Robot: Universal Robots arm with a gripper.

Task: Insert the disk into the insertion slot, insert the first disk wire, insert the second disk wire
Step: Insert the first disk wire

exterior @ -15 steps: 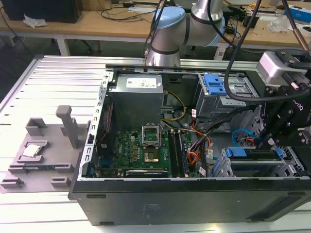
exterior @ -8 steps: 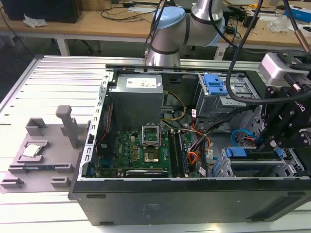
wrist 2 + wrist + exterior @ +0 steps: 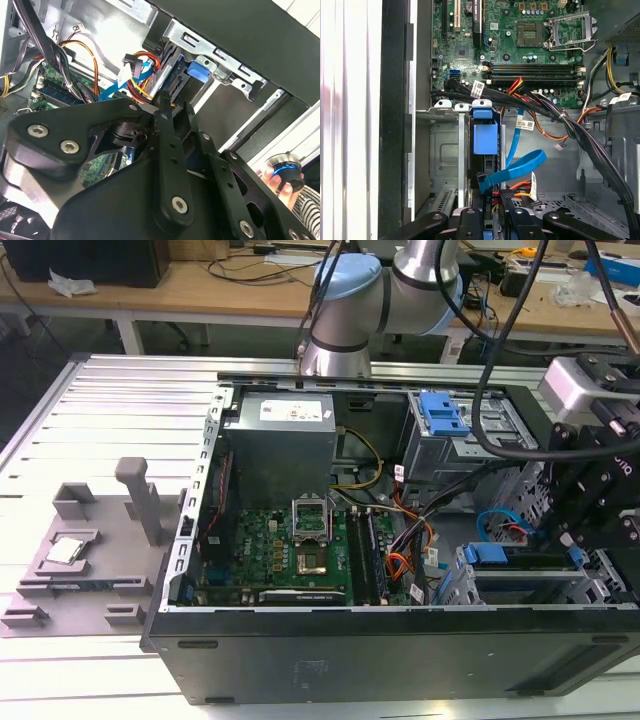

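The disk [image 3: 485, 139] in its blue carrier sits inside the insertion slot [image 3: 442, 150], the low silver cage at the case's front corner, on the exterior view's right [image 3: 520, 585]. A blue flat wire [image 3: 519, 167] curves to the disk's end and its plug sits against it. A black plug with red, orange and yellow wires [image 3: 512, 190] lies right beside it, at the disk's end. My gripper [image 3: 492, 220] hangs directly over that end of the disk [image 3: 172, 105], closest to the black plug. In the exterior view the gripper [image 3: 570, 535] reaches down into the case above the cage.
A thick black cable bundle [image 3: 570, 127] crosses between motherboard [image 3: 520, 45] and cage. A taller grey cage with a blue tab [image 3: 443, 415] stands behind. A grey fixture tray [image 3: 90, 560] lies on the exterior view's left. A hand [image 3: 285, 187] holds a round blue-lit device outside the case.
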